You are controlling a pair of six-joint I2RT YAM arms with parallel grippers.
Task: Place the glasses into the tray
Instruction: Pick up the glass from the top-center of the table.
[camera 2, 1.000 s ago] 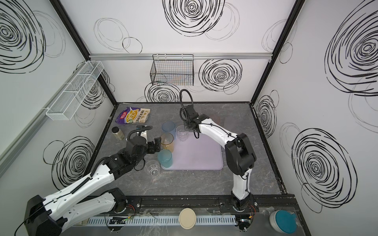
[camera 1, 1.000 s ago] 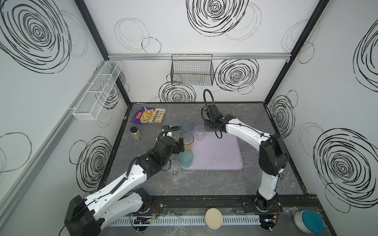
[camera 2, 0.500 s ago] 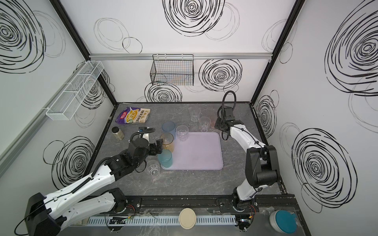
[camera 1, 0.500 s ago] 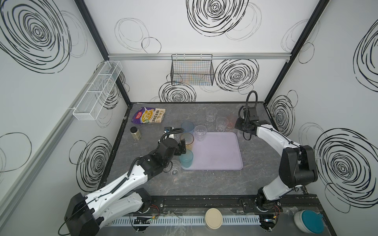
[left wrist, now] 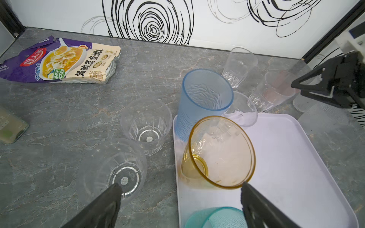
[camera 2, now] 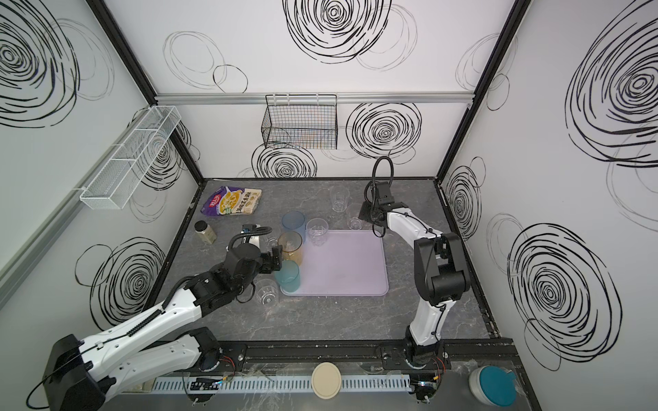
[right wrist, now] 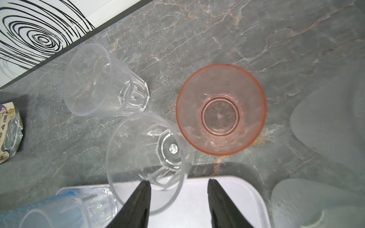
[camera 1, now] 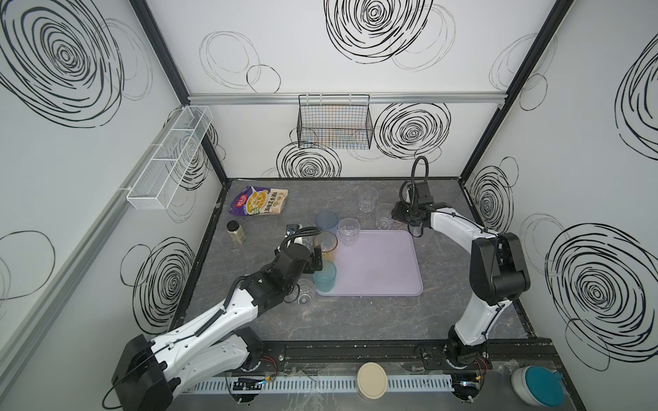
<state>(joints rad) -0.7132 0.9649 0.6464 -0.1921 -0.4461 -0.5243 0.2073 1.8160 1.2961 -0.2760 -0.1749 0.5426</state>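
Observation:
The lavender tray [camera 1: 388, 270] carries a blue glass [camera 1: 325, 221], an amber glass [left wrist: 219, 152], a teal glass [left wrist: 217, 218] and a clear glass [camera 1: 348, 231] along its left side. My left gripper [left wrist: 178, 189] is open at the tray's left edge, with the teal glass low between its fingers and the amber one just ahead. Two clear glasses [left wrist: 146, 124] [left wrist: 116, 169] stand on the table beside it. My right gripper [right wrist: 178, 182] is open and empty over the tray's far right corner. Beyond it stand a pink glass [right wrist: 221, 109] and two clear glasses [right wrist: 150, 154] [right wrist: 102, 81].
Two frosted glasses [right wrist: 325, 122] [right wrist: 308, 205] stand right of the tray's far corner. A purple food pouch [camera 1: 259, 201] and a small dark-lidded jar [camera 1: 236, 232] lie at the back left. A black wire basket [camera 1: 334, 124] and a white mesh rack [camera 1: 169, 160] hang on the walls.
My right arm swung from the clear glass at the tray's far left corner to the back right, then in towards the glasses there, its jaws widening. The left arm barely shifted.

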